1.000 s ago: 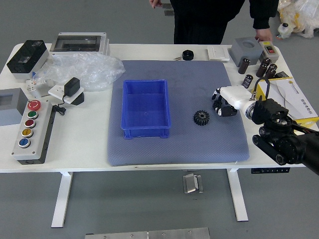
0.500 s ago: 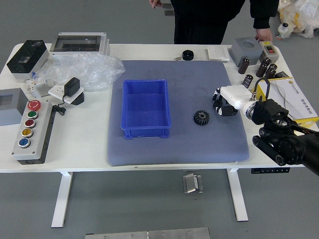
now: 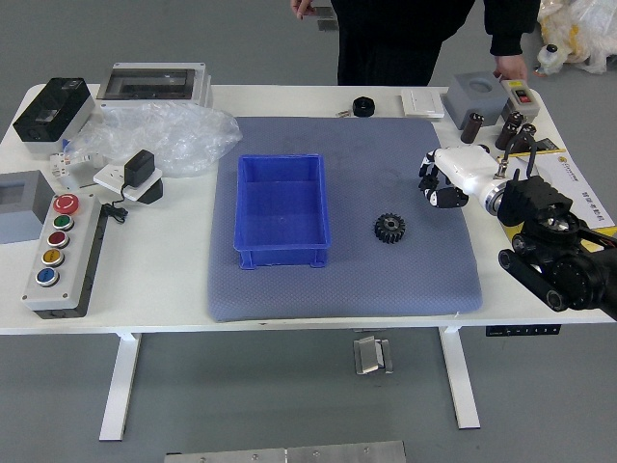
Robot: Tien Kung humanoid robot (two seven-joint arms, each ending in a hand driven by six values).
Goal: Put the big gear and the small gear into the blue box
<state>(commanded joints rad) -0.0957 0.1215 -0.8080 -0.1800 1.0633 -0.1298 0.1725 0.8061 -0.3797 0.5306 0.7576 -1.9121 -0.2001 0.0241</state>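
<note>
Since the earlier frame, your right hand (image 3: pixel 465 176) has shifted toward the table's far side and slightly to the right; the gear on the mat has kept its place. Left arm: out of view. Blue box (image 3: pixel 281 204): upright on the gray mat (image 3: pixel 337 294), its top uncovered. Person's hand (image 3: pixel 302 8): beyond the table's far edge, apart from the box. Round black piece (image 3: pixel 362 107): at the mat's far edge, identity uncertain. Toothed black gear (image 3: pixel 389 228): on the mat, between the box and your right hand. With no 2nd gear clearly in view, you cannot tell whether this is the big or the small 1. It is probably rigid, fairly light and not fragile; its teeth should resist slipping. Take it by 2 opposite sides of the toothed rim, from above, since its low profile may leave little to grasp; an off-center pinch could tip or skid it. Your right hand, over the mat's right side: you cannot tell whether it is apart, together or clamped on the other gear; check this before any carry toward the box. Person's other hand (image 3: pixel 510 68): at the far right, behind the table equipment.
</note>
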